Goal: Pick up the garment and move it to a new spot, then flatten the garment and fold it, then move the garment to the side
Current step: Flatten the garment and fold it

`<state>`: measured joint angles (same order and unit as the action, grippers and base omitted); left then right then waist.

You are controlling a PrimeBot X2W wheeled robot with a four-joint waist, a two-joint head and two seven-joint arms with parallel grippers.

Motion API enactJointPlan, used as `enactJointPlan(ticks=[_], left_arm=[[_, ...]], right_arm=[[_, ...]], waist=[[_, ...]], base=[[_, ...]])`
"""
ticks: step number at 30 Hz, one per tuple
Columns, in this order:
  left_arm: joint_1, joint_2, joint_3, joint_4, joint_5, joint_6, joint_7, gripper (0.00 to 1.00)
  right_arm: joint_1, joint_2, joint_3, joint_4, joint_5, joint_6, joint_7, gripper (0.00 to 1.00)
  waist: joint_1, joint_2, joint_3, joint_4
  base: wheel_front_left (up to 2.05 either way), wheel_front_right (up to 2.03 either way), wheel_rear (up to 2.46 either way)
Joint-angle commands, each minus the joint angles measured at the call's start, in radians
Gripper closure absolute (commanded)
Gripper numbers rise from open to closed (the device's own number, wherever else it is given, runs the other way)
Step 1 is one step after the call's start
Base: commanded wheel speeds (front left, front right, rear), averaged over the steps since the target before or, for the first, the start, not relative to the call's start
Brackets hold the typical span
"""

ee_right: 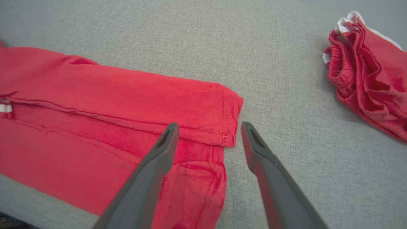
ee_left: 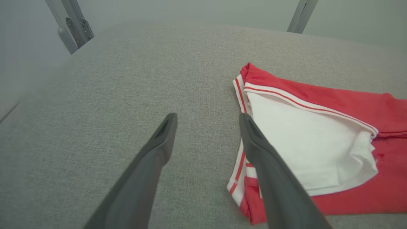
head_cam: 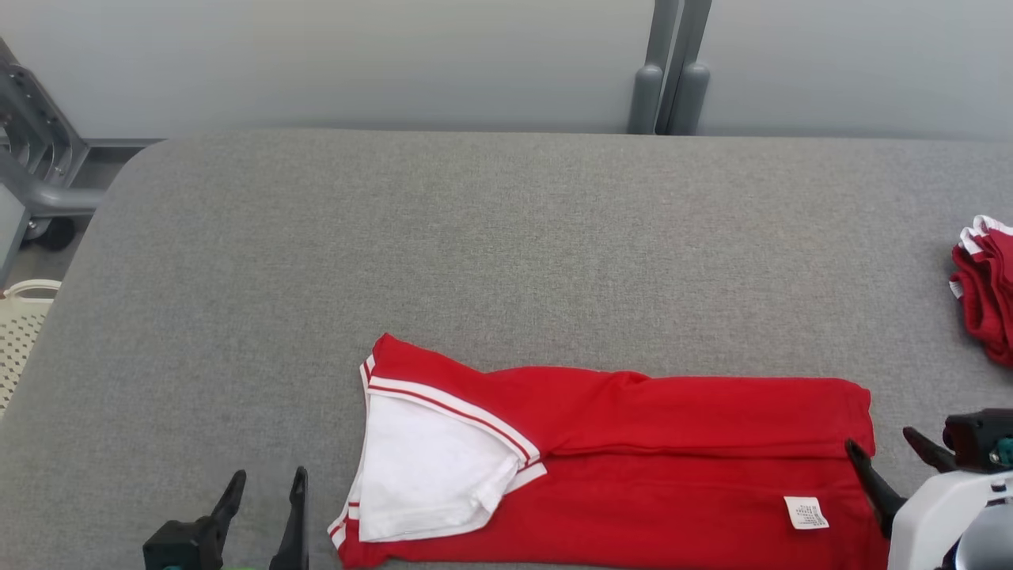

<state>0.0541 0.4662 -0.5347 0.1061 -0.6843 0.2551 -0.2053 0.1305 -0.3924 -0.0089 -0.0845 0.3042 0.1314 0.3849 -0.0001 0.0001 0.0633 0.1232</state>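
Observation:
The garment (head_cam: 633, 467) is a red shirt with white, red-striped trim, lying folded lengthwise near the grey table's front edge; its white inside shows at the left end (ee_left: 305, 140) and a small label near the right. My left gripper (head_cam: 267, 484) stands open just left of the garment's left end, holding nothing (ee_left: 208, 122). Open too, my right gripper (head_cam: 882, 443) hovers at the garment's right hem (ee_right: 210, 127), one finger over the red cloth (ee_right: 127, 105), the other over bare table.
A second red garment (head_cam: 985, 289) lies bunched at the table's right edge (ee_right: 369, 79). The grey padded table (head_cam: 491, 253) stretches far back. A pale perforated basket (head_cam: 20, 332) and a grey metal frame (head_cam: 39, 174) stand off the left side.

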Motion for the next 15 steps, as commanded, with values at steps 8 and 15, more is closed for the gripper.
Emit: enactJointPlan(ticks=[8, 15], left_arm=[[0.007, -0.035, 0.074, -0.069, 0.102, -0.007, -0.061, 0.0], [-0.004, -0.069, 0.136, -0.096, 0.153, -0.038, -0.061, 0.0]], right_arm=[[0.069, 0.247, -0.109, -0.009, 0.018, -0.001, -0.108, 0.0], [0.032, 0.315, -0.115, 0.032, 0.036, -0.001, -0.219, 0.0]], waist=[[0.0001, -0.0001, -0.079, -0.007], [0.0001, -0.0001, -0.099, -0.018]], base=[[0.0, 0.0, 0.0], [0.0, 0.0, 0.0]])
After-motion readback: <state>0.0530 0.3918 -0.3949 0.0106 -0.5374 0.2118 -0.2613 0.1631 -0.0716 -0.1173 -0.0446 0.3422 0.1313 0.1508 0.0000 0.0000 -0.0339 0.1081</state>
